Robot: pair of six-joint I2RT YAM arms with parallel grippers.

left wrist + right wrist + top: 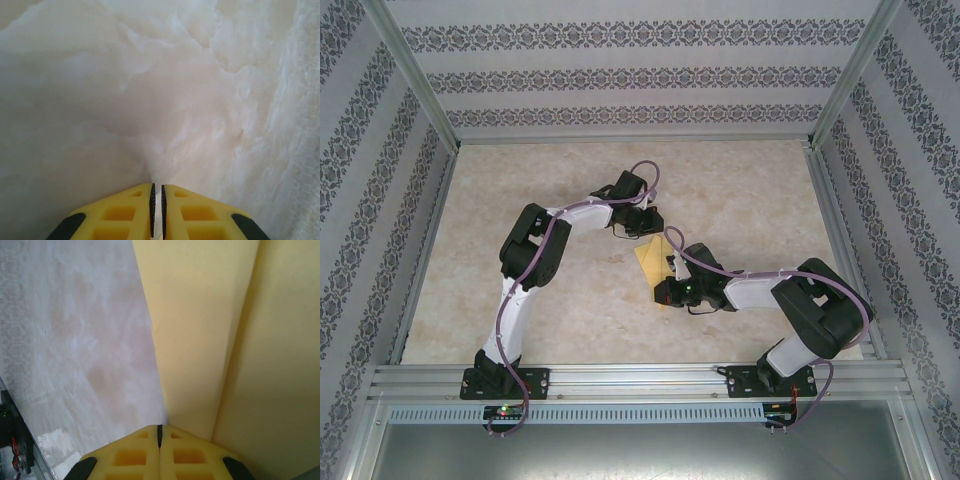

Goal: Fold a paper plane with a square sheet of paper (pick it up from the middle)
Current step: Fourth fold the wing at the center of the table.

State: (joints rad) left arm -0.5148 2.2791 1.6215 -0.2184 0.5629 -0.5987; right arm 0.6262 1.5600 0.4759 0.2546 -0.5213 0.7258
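Matt yellow paper [200, 330], smooth; marble-like table [546, 302]; gripper fingers [125, 215] perhaps plastic

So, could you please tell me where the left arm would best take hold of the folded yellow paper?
Probably the far pointed end of the paper, coming from the left arm's side. The right gripper, jaws shut, sits at the near end, and the right wrist view shows a long crease running away from it, so the opposite tip looks free. The left gripper does not pinch it yet.

No text, label, brand, number or sign can be read on anything here.
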